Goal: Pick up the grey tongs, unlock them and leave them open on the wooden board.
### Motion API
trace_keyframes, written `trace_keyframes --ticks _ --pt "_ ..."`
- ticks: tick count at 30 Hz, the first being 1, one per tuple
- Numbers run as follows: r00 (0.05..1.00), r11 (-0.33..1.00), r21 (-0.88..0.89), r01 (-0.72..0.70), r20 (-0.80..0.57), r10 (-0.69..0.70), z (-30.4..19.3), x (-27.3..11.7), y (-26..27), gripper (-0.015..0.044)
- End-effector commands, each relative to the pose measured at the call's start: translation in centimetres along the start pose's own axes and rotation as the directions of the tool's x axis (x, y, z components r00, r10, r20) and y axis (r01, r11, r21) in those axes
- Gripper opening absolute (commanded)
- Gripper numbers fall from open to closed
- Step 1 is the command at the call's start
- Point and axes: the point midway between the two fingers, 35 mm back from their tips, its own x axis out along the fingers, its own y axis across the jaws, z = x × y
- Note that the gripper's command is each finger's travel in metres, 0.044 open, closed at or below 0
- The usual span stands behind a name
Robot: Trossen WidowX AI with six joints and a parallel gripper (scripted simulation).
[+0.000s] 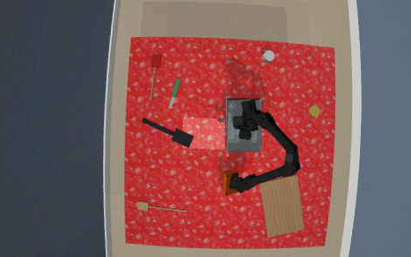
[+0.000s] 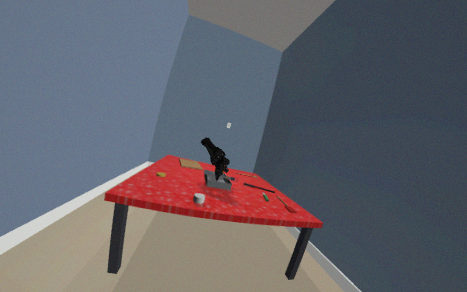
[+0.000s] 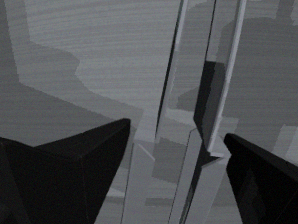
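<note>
And here we are at the roasting tin (image 1: 227, 142) (image 2: 219, 185) (image 3: 100, 65), with the claw (image 1: 242, 125) (image 2: 218, 176) (image 3: 177, 133) reaching down over it and the grey tongs (image 1: 221, 120) (image 2: 233, 179) (image 3: 137, 180) lying right between its fingers! The tongs rest across the tin, one end poking out past its side onto view above the red table (image 1: 197, 176) (image 2: 149, 187). The claw is part-way open, a finger close by each side, and I'd call it not yet a grip; whether either finger brushes metal, I can't tell. The step in hand looks like the grasp itself. How will they handle? My guess: light, thin, smooth metal, stiff along each arm but springy across the pair, and slippery if pinched off-centre. Nothing fragile here, though a lopsided squeeze could roll or twist them. The place to take hold is across both arms, pads square on the outer faces, with enough grip to lift but enough balance to tip them. Then it's tips down, squeeze, and let the lock drop free, before the trip to the wooden board (image 1: 282, 207) (image 2: 190, 164), where a gentle release must leave them lying open.
</note>
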Motion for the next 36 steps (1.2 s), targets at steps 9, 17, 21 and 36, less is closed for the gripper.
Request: trace_keyframes --ticks 9,17,21,36 --pt "1.0 1.0 0.001 0.0 0.0 0.0 0.0 0.0 0.0 0.0105" --pt "1.0 1.0 0.001 0.0 0.0 0.0 0.0 0.0 0.0 0.0051" --pt "1.0 1.0 0.001 0.0 0.0 0.0 0.0 0.0 0.0 0.0025" --pt "1.0 1.0 -0.009 -0.007 0.0 0.007 0.2 -9.2 -0.1 -0.015"
